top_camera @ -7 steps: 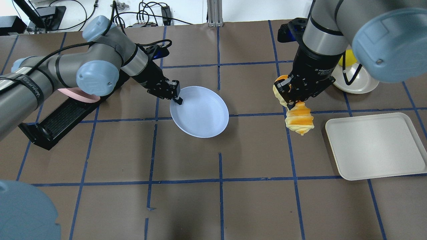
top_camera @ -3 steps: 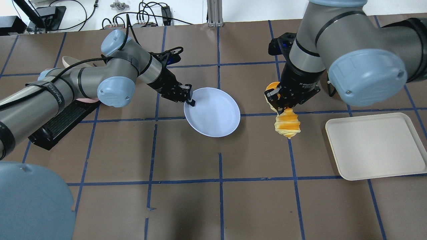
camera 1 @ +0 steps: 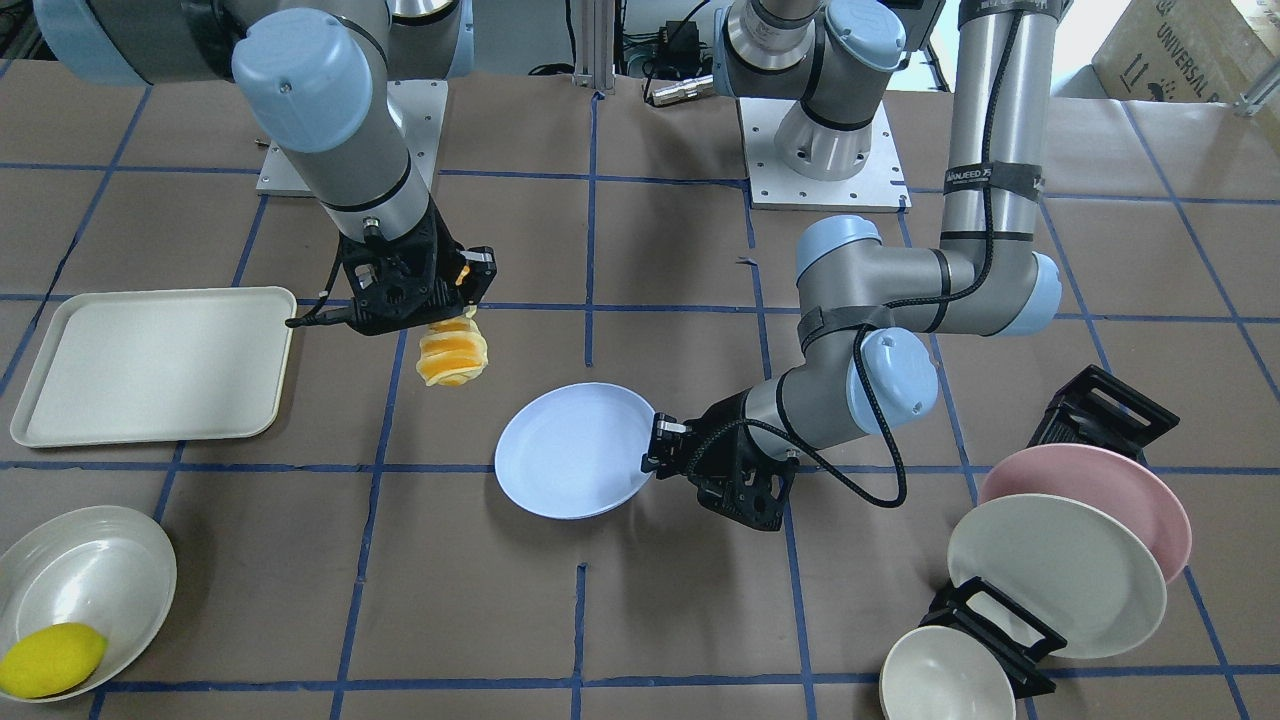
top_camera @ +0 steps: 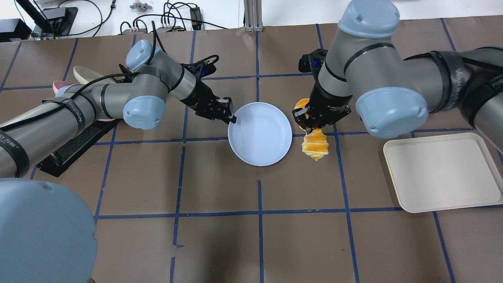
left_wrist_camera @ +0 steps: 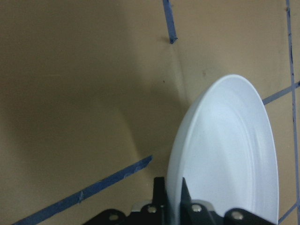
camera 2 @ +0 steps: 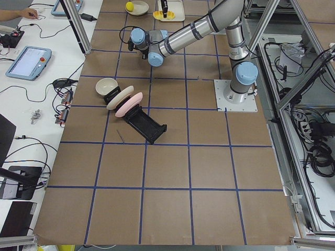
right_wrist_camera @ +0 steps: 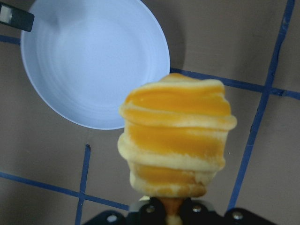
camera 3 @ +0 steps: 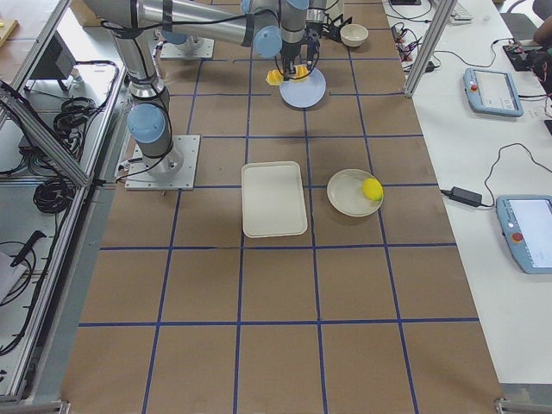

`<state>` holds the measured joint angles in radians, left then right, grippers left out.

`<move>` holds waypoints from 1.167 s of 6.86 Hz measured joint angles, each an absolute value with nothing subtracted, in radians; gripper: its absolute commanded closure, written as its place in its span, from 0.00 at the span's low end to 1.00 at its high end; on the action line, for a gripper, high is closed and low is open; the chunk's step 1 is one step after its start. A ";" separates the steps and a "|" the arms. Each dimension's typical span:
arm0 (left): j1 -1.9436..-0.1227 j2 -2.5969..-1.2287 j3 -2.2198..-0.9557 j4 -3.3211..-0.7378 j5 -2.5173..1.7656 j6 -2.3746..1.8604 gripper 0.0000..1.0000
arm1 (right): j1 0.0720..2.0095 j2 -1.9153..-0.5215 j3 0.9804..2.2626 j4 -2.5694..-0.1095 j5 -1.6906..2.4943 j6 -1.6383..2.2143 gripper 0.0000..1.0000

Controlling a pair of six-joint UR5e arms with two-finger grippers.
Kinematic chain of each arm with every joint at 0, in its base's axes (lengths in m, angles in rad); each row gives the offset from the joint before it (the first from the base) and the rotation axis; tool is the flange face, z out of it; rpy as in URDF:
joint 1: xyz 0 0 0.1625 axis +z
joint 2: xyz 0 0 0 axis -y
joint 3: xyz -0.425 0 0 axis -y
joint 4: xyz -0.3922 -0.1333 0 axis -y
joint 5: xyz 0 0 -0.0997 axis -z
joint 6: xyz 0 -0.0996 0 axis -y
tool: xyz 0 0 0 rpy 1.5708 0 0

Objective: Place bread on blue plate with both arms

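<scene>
The blue plate is empty near the table's middle, also in the front view. My left gripper is shut on the plate's left rim; the left wrist view shows the rim pinched between the fingers. My right gripper is shut on the orange-and-cream bread, which hangs end-down above the table just right of the plate. The right wrist view shows the bread hanging beside the plate. The front view shows the bread under the right gripper.
A cream tray lies at the right. A bowl with a yellow lemon sits beyond it. A black rack with pink and cream plates and a bowl stands at my far left.
My left gripper has pulled the blue plate to the right, toward the table's middle. My right gripper has carried the hanging bread left, close to the plate's right rim.
</scene>
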<state>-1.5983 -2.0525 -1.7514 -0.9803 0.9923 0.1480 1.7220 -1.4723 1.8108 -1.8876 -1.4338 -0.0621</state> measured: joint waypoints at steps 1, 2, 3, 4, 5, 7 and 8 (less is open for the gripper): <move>-1.596 -2.048 -1.746 -0.958 0.994 0.108 0.00 | 1.740 -1.453 1.817 -1.930 -1.431 -0.048 1.00; -1.587 -2.027 -1.739 -0.955 1.011 0.090 0.00 | 1.755 -1.436 1.817 -1.962 -1.425 -0.025 1.00; -1.563 -1.979 -1.734 -0.990 1.065 0.085 0.00 | 1.769 -1.408 1.815 -2.009 -1.410 0.009 0.99; -1.530 -1.910 -1.726 -1.079 1.146 0.087 0.00 | 1.778 -1.360 1.815 -2.090 -1.396 0.046 0.99; -1.501 -1.835 -1.711 -1.186 1.250 0.090 0.00 | 1.790 -1.286 1.811 -2.196 -1.389 0.072 0.99; -1.483 -1.721 -1.641 -1.381 1.479 0.093 0.00 | 1.834 -1.186 1.809 -2.327 -1.391 0.114 0.99; -1.485 -1.690 -1.579 -1.492 1.562 0.093 0.00 | 1.846 -1.161 1.808 -2.353 -1.390 0.122 0.89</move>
